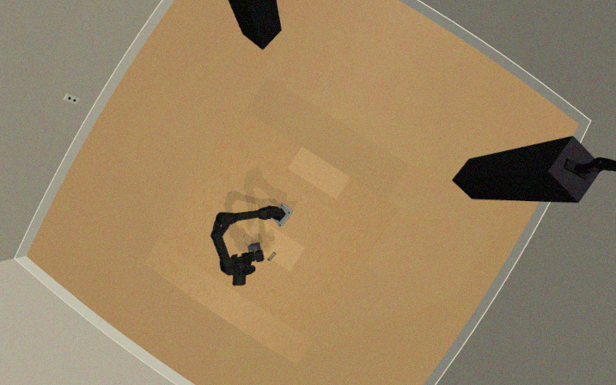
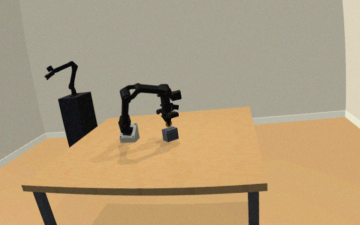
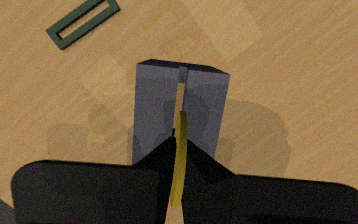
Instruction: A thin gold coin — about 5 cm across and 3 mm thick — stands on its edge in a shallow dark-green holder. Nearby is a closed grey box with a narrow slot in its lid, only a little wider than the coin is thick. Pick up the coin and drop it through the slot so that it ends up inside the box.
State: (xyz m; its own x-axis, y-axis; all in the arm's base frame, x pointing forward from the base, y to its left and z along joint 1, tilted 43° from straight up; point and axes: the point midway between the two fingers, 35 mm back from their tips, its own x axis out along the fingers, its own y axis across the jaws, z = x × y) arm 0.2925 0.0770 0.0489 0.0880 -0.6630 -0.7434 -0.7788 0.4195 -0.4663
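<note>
Pickup done: gripper (image 3: 179,150) clamped on gold coin (image 3: 180,145), edge-on just above the slot (image 3: 180,92) of the grey box (image 3: 152,110). Dark-green holder (image 3: 83,23) vacant, far left. Left: lower, release.

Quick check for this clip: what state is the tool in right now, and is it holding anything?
Tool: closed on the thin gold coin, held edge-on above the slot in the grey box.

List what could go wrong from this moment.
The gripper pinches the coin edge-on above the grey box, near the slot. The slot is narrow, so slight tilt could catch the coin on the lid. Released off-line, it might bounce onto the table.
</note>
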